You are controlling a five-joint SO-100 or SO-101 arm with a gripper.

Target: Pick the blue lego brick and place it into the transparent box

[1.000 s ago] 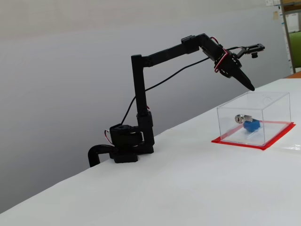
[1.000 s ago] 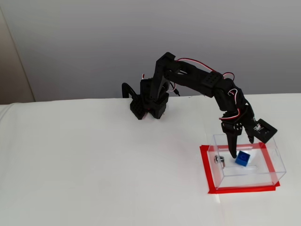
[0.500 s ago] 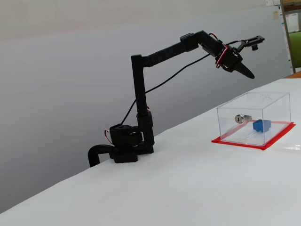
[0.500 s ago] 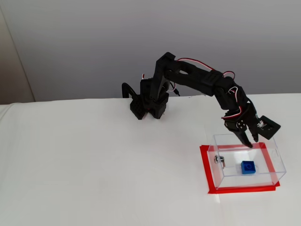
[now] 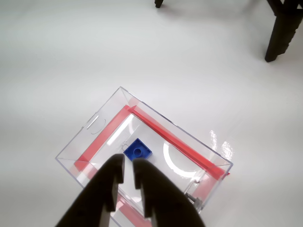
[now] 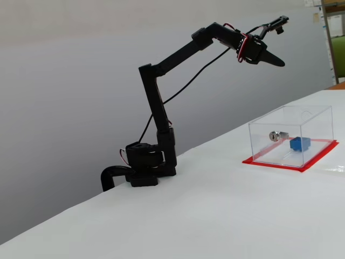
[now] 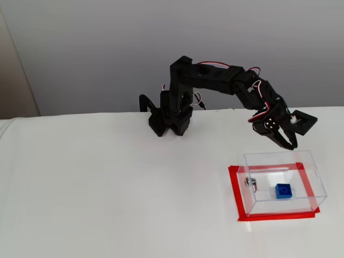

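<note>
The blue lego brick (image 5: 138,151) (image 6: 299,143) (image 7: 282,190) lies hollow side up on the floor of the transparent box (image 5: 94,137) (image 6: 315,116) (image 7: 301,200), which has red tape around its base. My gripper (image 5: 128,163) (image 6: 280,63) (image 7: 289,144) hangs well above the box, apart from it. Its black fingers (image 5: 113,179) stand nearly together with only a thin slit between them, and nothing is held. In the wrist view the fingertips overlap the near part of the box just below the brick.
A silver lock cylinder (image 6: 275,136) (image 7: 250,183) sits in one box wall. The arm's base (image 6: 143,167) (image 7: 169,121) is clamped at the table's far edge. White tabletop (image 7: 107,188) spreads left of the box. Black posts (image 5: 284,28) show at the wrist view's top right.
The gripper has risen out of and away from the box, back toward the base. The brick, loose under the fingers a second ago, now rests still on the box floor.
</note>
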